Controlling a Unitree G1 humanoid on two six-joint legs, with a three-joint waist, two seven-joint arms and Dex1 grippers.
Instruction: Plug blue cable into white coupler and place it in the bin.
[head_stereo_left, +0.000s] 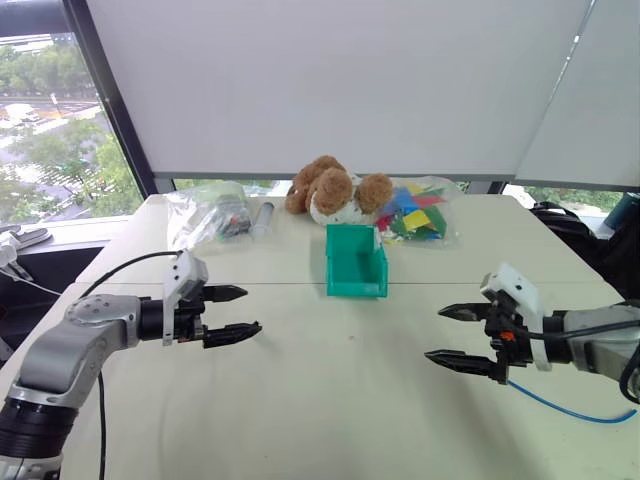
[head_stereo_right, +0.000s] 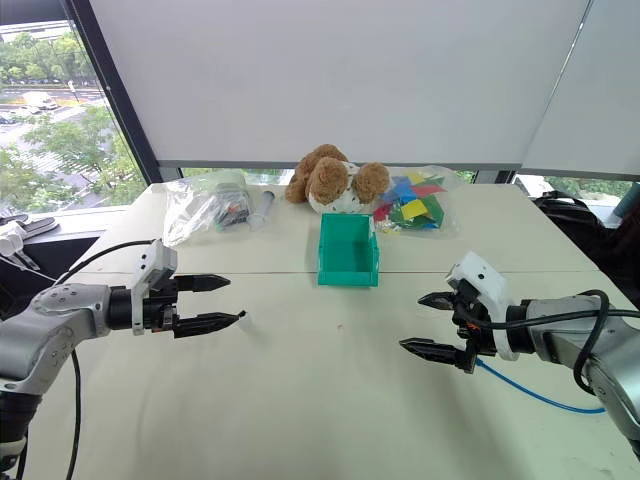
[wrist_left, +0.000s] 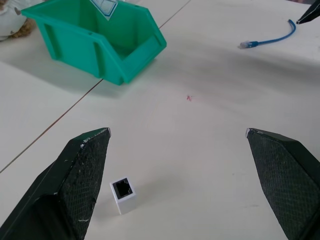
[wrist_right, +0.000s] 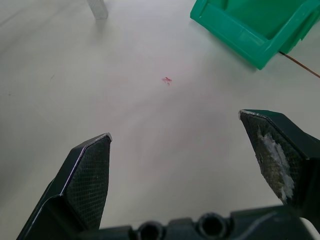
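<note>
- Teal-green moulded plastic forms the small bin (head_stereo_left: 356, 262), which is seen just above the centre of the head views, open-topped, with a tall back wall and a low front lip; nothing is seen inside it.
- The thin, bright blue flexible cable (head_stereo_left: 565, 405) is seen at the lower right of the head views, lying on the table by the right gripper (head_stereo_left: 452, 335); its small plug end is shown at the upper right of the left wrist view.
- The tiny white rectangular plastic coupler (wrist_left: 123, 195), its dark socket facing up, is seen at the lower left of the left wrist view, just beside one finger of the left gripper (head_stereo_left: 238, 313), not touching it.
- Both claws are held wide apart, with nothing between the textured black fingers.
- The task is judged to be at its start: nothing is picked up yet. A descent onto cable and coupler is called for next, with a precise pinch on such small parts.
- The matte off-white table (head_stereo_left: 320, 400) is smooth, with a seam across it.
</note>
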